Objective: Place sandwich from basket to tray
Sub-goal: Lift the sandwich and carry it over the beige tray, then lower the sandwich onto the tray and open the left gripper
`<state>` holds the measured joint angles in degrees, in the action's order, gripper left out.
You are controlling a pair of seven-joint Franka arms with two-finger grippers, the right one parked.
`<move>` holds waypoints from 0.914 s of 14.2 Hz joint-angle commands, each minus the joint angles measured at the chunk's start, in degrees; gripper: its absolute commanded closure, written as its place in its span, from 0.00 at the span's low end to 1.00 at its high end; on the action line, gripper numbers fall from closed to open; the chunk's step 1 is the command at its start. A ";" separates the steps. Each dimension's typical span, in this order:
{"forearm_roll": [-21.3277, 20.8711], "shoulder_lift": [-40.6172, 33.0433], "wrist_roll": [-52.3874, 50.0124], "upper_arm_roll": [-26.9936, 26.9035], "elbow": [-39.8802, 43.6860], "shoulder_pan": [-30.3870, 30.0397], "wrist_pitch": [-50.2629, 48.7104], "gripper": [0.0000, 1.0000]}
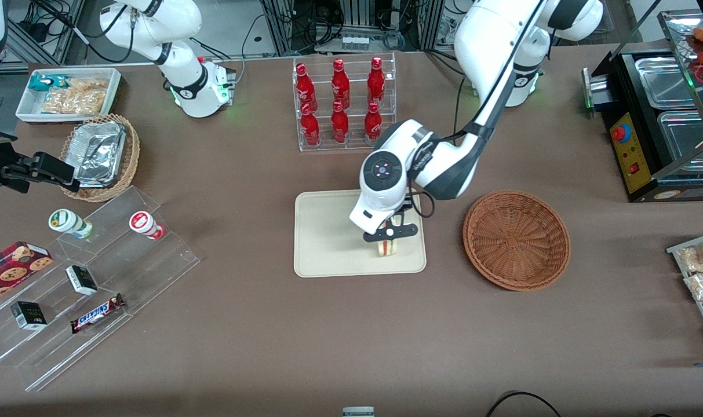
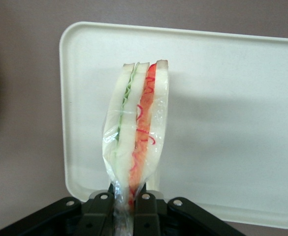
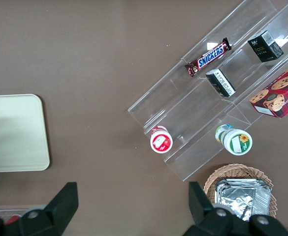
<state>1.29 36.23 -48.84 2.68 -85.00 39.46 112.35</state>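
Step in hand: the sandwich point(image 1: 388, 248) is judged to be in the lowering-and-release stage over the tray point(image 1: 328, 231).
Hand: the hand point(image 1: 389, 240) is seen just right of centre in the front view, above the tray's lower right part; its fingers point(image 2: 100, 209) are closed narrowly on the sandwich through the clear wrapper, as the wrist view shows.
Sandwich: it is held on edge, with the white bread, green filling and red filling showing along the cut face; contact with the tray surface cannot be told from either view.
Tray: a cream rectangle at the middle of the front view, lying on the brown table point(image 1: 241, 324); bare surface is seen all around the sandwich.
Basket: the round reddish-brown basket point(image 1: 517, 240) lies at the right of the front view, beside the tray and apart from it, with nothing seen in it.
Doing it well: the wedge should be brought fully down before the fingers are parted, so that it is not dropped.
Risk: because it is gripped at a thin edge and stands on edge, it is likely to tip flat once released; enough rim clearance appears to be available for that.
Wrapper: the film may cling to the pads, so a slow, straight upward withdrawal is advised.
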 commanded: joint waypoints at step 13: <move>-2.52 8.33 -6.61 -0.22 7.83 5.45 -0.91 0.88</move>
<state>-0.86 43.39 -54.78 2.78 -79.14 43.98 112.37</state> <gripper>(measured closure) 0.863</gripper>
